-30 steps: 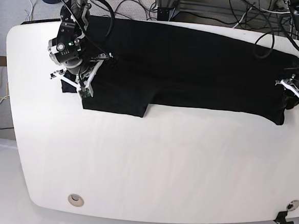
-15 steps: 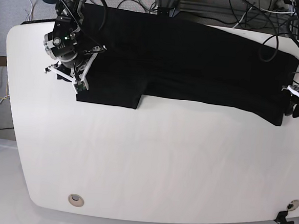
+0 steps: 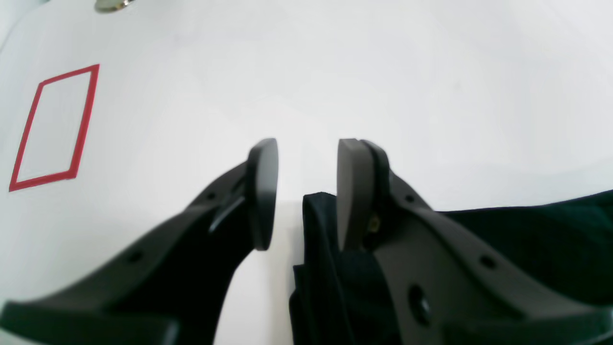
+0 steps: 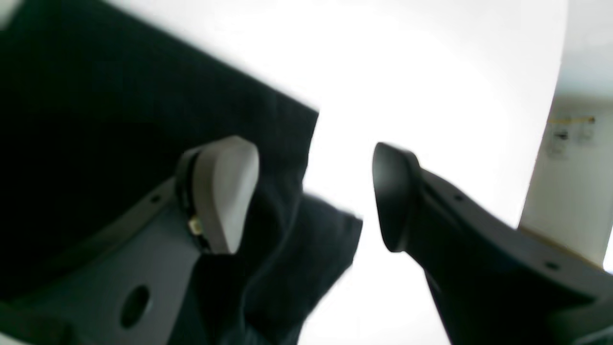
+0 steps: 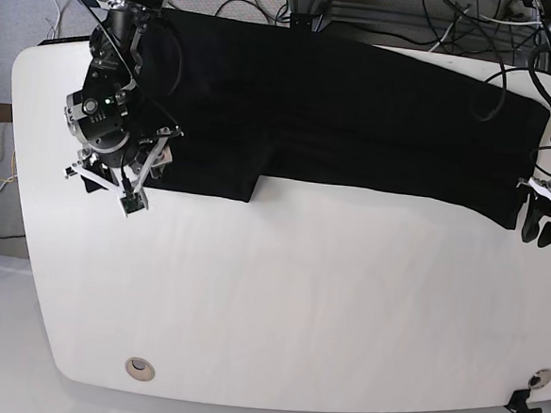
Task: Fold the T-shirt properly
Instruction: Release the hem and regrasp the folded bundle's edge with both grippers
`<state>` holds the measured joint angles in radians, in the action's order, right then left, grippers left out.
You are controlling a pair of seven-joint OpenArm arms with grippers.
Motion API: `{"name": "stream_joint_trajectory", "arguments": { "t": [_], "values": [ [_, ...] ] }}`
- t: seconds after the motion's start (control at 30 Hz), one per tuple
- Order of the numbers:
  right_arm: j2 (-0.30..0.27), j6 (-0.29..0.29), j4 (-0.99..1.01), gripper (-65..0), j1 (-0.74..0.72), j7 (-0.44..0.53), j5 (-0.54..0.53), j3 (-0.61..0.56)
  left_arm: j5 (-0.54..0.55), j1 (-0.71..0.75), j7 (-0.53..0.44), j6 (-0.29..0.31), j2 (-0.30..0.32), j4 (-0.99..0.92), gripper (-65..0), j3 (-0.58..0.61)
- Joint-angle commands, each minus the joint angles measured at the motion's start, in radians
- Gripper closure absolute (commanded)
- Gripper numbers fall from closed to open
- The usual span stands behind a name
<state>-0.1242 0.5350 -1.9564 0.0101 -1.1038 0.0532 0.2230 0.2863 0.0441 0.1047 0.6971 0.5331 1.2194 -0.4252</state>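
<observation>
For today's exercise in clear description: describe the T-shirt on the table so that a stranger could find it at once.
Start at the big white table and look along its far edge. The T-shirt lies there, spread in a long dark band between the two robot arms. It is the only cloth in view, plain black against the white top.

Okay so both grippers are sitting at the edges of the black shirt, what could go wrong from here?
The T-shirt hangs over the far edge of the table, so it might slide off. In the left wrist view a fold of cloth lies below the empty fingers of the left gripper; pulling away could drag it. The right gripper stands open over a loose corner and may snag it.
</observation>
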Motion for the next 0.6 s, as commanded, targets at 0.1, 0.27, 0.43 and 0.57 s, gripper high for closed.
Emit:
{"name": "stream_joint_trajectory", "arguments": {
  "t": [0.1, 0.27, 0.43, 0.57],
  "values": [
    [0.044, -0.003, 0.193, -39.5, -0.126, 0.070, 0.001, 0.062, 0.020, -0.006, 0.066, 0.001, -0.044, 0.021, -19.3, -0.004],
    [0.053, -0.003, 0.432, -39.6, -0.232, 0.173, 0.001, 0.149, 0.015, 0.030, 0.135, 0.001, -0.087, 0.059, -19.3, -0.004],
    [0.033, -0.002, 0.510, -39.6, -0.249, 0.192, 0.001, 0.212, 0.014, 0.086, 0.137, 0.001, -0.112, 0.063, -19.3, -0.004],
    [0.024, 0.000, 0.542, -39.6, -0.226, 0.193, 0.001, 0.258, 0.014, 0.110, 0.137, 0.001, -0.112, 0.061, -19.3, -0.004]
  ]
}}
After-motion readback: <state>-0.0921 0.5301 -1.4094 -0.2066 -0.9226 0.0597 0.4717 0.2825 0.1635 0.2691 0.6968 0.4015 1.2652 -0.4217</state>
